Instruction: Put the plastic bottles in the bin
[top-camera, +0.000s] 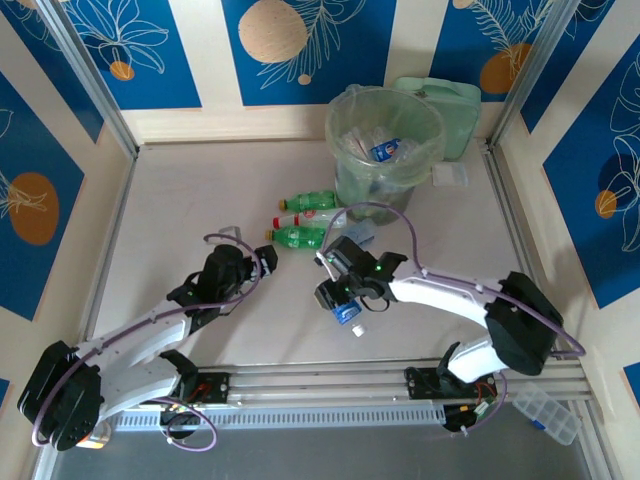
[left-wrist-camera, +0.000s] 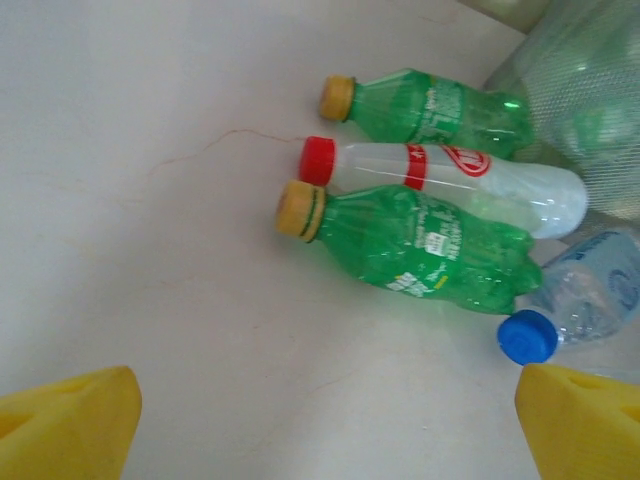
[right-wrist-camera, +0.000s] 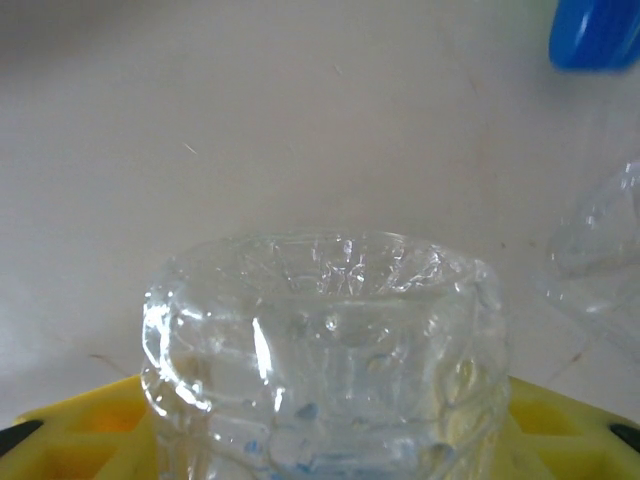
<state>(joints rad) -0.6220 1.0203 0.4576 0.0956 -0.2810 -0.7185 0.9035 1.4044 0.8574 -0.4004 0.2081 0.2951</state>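
The bin, a pale-green bucket with a clear bag, stands at the back and holds several bottles. Before it lie two green bottles, a white red-capped bottle between them, and a clear blue-capped bottle. The left wrist view has the same green bottles, white bottle, clear bottle and bin. My left gripper stands open, short of them. My right gripper is shut on a crushed clear bottle.
A flat pale-green lid leans behind the bin, with a small clear box to its right. A clear compartment box sits at the near right corner. Metal frame rails border the table.
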